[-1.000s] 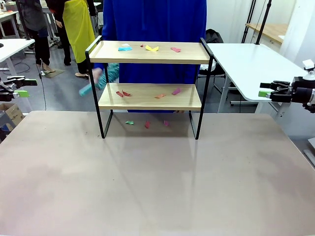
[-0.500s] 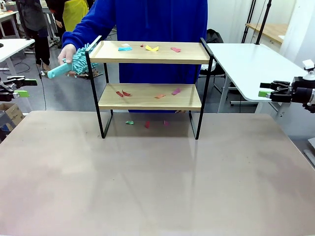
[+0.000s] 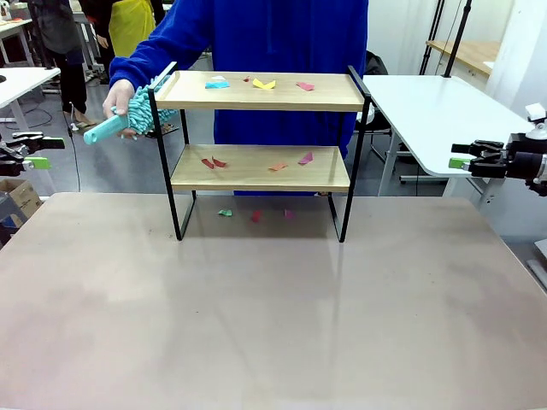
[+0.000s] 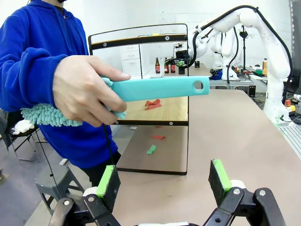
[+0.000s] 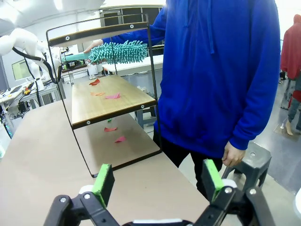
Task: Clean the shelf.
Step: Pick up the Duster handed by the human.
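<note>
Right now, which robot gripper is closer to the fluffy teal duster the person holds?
Left. The left gripper is just off the handle of the duster, slightly lower; the right gripper is beyond the opposite end of the shelf.

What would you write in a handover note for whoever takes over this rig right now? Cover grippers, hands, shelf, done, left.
Left gripper: open, empty, left of the shelf, apart from it.
Right gripper: open, empty, far right.
Person's hand holds a teal duster at the shelf's top left corner.
Done: nothing visible; paper scraps lie on both boards and the table beneath.
Left: sweep the scraps off.
</note>
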{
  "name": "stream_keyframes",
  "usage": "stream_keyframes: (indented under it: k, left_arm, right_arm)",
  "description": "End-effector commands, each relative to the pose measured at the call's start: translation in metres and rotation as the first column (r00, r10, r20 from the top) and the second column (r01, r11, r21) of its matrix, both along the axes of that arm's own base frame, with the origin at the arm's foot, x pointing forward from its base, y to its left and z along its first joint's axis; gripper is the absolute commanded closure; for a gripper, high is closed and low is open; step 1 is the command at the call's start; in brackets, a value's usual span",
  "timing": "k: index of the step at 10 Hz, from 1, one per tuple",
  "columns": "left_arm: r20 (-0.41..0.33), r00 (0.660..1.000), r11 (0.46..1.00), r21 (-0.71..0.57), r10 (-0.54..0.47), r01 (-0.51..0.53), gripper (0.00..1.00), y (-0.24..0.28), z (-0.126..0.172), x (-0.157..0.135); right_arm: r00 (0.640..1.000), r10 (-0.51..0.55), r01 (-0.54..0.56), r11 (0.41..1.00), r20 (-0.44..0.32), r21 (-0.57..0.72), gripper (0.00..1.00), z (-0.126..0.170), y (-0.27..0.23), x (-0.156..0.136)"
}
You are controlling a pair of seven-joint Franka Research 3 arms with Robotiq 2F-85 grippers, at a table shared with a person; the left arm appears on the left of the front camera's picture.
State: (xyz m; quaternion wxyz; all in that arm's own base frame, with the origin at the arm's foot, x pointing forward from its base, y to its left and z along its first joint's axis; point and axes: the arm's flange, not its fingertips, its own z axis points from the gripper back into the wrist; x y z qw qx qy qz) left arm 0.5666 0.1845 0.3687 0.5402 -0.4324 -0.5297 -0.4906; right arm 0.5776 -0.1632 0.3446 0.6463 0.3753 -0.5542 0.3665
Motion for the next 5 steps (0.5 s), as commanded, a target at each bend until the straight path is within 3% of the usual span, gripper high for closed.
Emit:
stream_keyframes:
  k: [1, 5]
  left_arm:
    - [0.004, 1.000, 1.000, 0.005, -0.008, 0.008, 0.00, -0.0005, 0.0032, -0.0018]
    - [0.004, 1.000, 1.000, 0.005, -0.008, 0.008, 0.00, -0.0005, 0.0032, -0.0018]
  right_arm:
    - [1.000, 0.001, -0.001, 1.000, 0.013, -0.003, 0.00, 0.0014, 0.0013, -0.0015]
    - [1.000, 0.001, -0.001, 1.000, 0.013, -0.003, 0.00, 0.0014, 0.0013, -0.0015]
